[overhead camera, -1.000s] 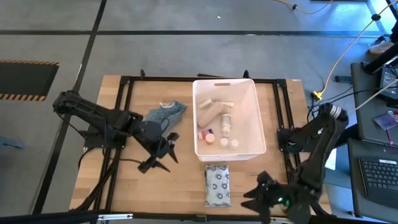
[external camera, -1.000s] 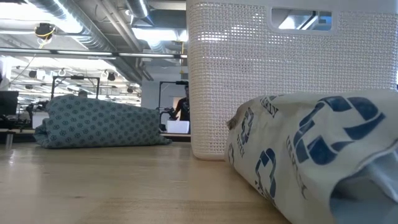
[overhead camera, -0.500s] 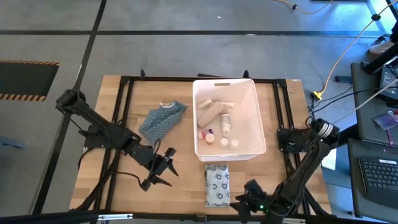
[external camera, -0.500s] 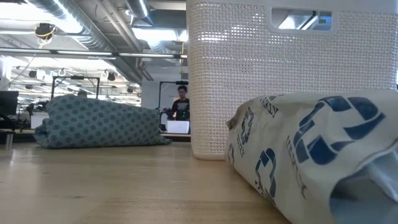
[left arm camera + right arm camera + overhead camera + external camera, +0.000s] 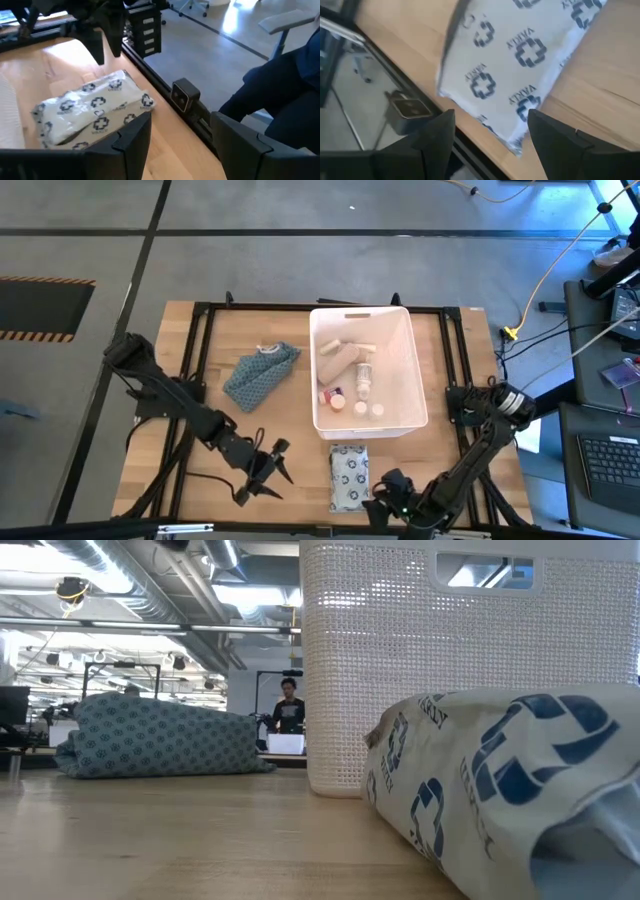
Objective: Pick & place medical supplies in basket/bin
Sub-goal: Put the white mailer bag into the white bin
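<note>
A flat white soft pack with blue crosses (image 5: 349, 477) lies flat on the table in front of the white basket (image 5: 418, 375); it also shows in the low view (image 5: 500, 780). Inside the basket lie a beige roll (image 5: 343, 356), white bottles (image 5: 363, 381) and a red-capped one (image 5: 330, 395). My left gripper (image 5: 272, 470) stands open just left of the pack, which lies beyond its fingers (image 5: 92, 112). My right gripper (image 5: 385, 496) stands open at the pack's near right corner (image 5: 520, 50). Neither touches it.
A blue-green patterned cloth bundle (image 5: 262, 372) lies left of the basket. A small black camera (image 5: 182, 95) sits on the table's near edge rail by the pack. A black frame (image 5: 200, 320) runs round the table. A person stands far off in the room (image 5: 288, 705).
Both arms have sunk toward the table. My left gripper has gone toward the near edge and toward the pack's left side. My right gripper has gone toward the table's left, up to the pack's near right corner. The pack and the basket have stayed still.
</note>
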Available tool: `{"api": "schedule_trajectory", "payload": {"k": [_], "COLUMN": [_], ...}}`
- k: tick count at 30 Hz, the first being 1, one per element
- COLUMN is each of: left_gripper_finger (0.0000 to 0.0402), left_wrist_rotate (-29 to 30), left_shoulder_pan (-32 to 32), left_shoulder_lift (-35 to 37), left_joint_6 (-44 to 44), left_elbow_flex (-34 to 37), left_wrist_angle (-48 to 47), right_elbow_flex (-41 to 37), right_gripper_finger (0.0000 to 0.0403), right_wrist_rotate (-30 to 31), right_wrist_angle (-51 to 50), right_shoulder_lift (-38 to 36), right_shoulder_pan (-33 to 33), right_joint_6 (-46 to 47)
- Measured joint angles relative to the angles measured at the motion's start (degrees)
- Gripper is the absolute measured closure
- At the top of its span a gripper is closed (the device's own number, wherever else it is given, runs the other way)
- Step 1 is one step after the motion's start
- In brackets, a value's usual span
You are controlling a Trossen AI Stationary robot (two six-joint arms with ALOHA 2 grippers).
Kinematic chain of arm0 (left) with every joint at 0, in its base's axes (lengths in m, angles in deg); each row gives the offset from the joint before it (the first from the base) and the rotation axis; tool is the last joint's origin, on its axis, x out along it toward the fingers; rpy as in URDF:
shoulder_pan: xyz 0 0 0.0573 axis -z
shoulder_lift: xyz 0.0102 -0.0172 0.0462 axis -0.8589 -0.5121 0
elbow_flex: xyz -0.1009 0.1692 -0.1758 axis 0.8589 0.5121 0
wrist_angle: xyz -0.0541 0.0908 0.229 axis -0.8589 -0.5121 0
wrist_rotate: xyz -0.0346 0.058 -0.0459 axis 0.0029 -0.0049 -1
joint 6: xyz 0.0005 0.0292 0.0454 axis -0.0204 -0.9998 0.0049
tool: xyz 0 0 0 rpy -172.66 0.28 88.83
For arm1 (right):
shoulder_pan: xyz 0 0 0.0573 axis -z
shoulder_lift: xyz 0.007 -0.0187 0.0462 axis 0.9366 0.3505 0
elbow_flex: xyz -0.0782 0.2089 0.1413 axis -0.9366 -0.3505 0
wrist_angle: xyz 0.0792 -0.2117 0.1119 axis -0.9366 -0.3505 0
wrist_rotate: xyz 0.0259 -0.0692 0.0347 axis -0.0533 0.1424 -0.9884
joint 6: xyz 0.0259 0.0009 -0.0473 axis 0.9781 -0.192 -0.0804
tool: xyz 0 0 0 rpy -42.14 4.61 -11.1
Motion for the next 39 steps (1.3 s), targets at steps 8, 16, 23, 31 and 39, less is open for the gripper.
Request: {"api": "schedule_trajectory", "payload": {"k": [8,16,23,31,39], "left_gripper_finger": [0.0203,0.0203,0.0203,0.0203,0.0203], "left_wrist_rotate": [3.5,4.0,12.9,15.5,15.2], "left_shoulder_pan": [0.0,-2.0,-3.3,-3.5,-4.3], "left_shoulder_lift": [-9.5,-19.8,-26.3,-33.7,-38.5], "left_joint_6": [0.7,6.1,12.9,16.5,17.4], "left_elbow_flex": [0.1,0.0,0.0,-0.1,-5.0], "left_wrist_angle": [9.7,24.2,26.7,37.9,38.8], "right_elbow_flex": [0.0,0.0,0.0,0.0,0.0], "right_gripper_finger": [0.0151,0.0157,0.0172,0.0177,0.0177], "right_wrist_rotate": [-2.9,-3.0,-3.0,-3.0,-3.5], "right_wrist_angle": [0.1,-0.7,-2.8,-3.4,-5.2], "right_shoulder_lift": [0.0,0.0,0.0,0.0,0.0], "right_shoulder_pan": [0.3,1.0,1.4,1.6,2.4], "right_joint_6": [-2.5,0.4,0.4,0.5,0.6]}}
